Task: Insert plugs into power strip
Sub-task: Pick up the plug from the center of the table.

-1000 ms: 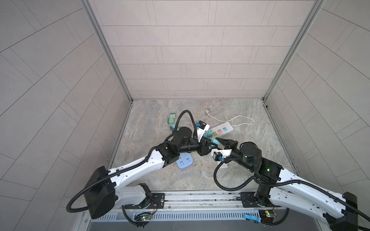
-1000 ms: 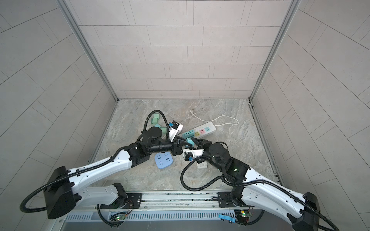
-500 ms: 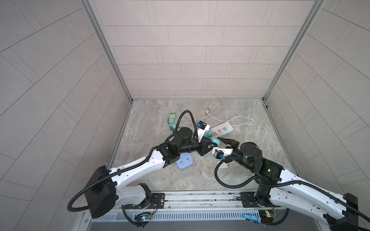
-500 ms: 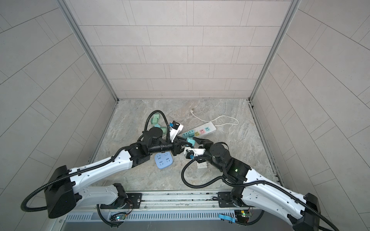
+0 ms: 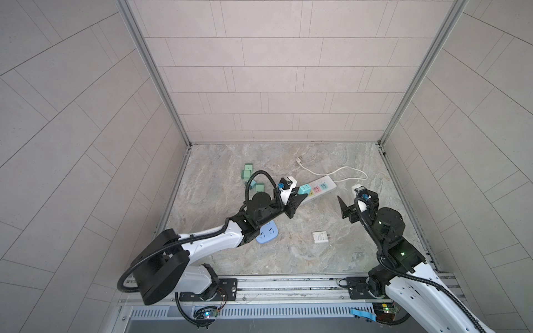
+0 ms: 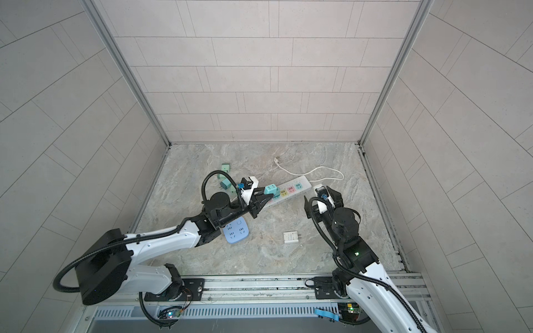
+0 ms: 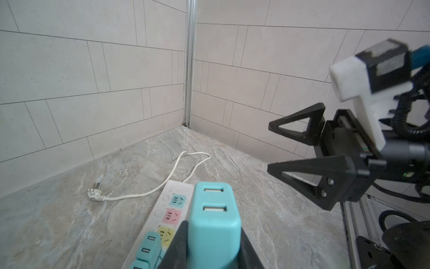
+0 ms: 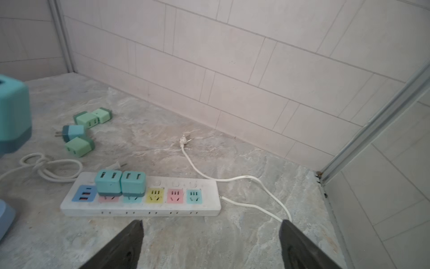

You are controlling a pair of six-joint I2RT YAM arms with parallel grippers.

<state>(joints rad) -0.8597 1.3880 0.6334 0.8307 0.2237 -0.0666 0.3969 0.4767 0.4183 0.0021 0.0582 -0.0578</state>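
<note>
**A:** Where is the plug at this moment?

**B:** The left gripper (image 7: 214, 248) is clamped on a teal blocky plug adapter (image 7: 214, 223), with 1 black finger pressed to each flank. The adapter has rounded corners, and its end face carries 2 slot-shaped USB ports, facing up. Its prongs are hidden.

**A:** And where does it sit relative to the strip?

**B:** It is held up over the long white power strip (image 5: 320, 186), which lies flat on the grey marbled tabletop (image 5: 288, 259). In both top views the adapter hangs towards the strip's USB end.

**A:** Is anything already seated?

**B:** 2 matching teal adapters (image 8: 108, 182) stand upright side by side in the strip, touching each other, next to the blue USB panel (image 8: 83, 193). The yellow, pink and teal sockets show their slots uncovered.

**A:** What about the right gripper?

**B:** The right gripper (image 8: 210, 227) stands spread wide and holds nothing. It is on the robot's side of the strip and apart from it.

**A:** And the spare plugs?

**B:** 4 loose plugs (image 8: 78, 146) are clustered beyond the strip's USB end, 3 mint green and 1 teal. The teal one lies on its side with its metal prongs showing. A flat white rectangular charger block (image 5: 319, 238) lies alone between the 2 arms. A light-blue rounded socket block (image 6: 236, 230) sits partly under the left arm.
</note>
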